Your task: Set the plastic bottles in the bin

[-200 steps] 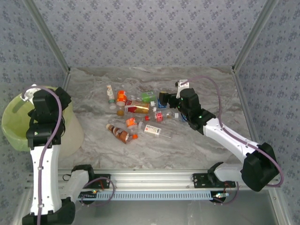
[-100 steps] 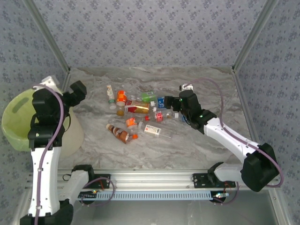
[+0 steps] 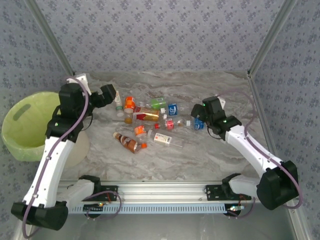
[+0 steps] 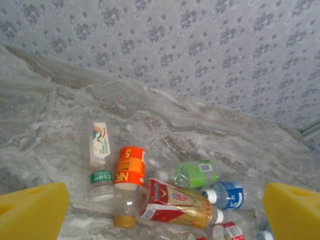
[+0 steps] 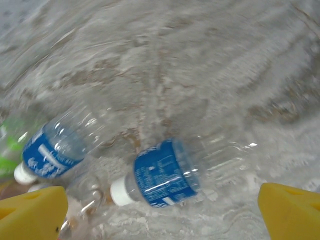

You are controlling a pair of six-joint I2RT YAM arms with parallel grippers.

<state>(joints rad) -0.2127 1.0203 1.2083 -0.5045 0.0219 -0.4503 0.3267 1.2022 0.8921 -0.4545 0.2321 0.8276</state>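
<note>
On the marble desk (image 3: 210,160), the closest of the plastic bottles (image 3: 150,122) are a brown one (image 3: 127,142) and a white-labelled one (image 3: 164,139), both lying flat. The rest are scattered just beyond them at mid-desk. The bin (image 3: 30,120) stands at the left edge, apart from the pile. The right pincer (image 3: 201,119) is spread wide and empty, and hovers over a blue-labelled bottle (image 5: 162,172) on the pile's right side. Farther back on the left, the left pincer (image 3: 106,94) also gapes wide and carries nothing, facing an orange-labelled bottle (image 4: 129,172).
</note>
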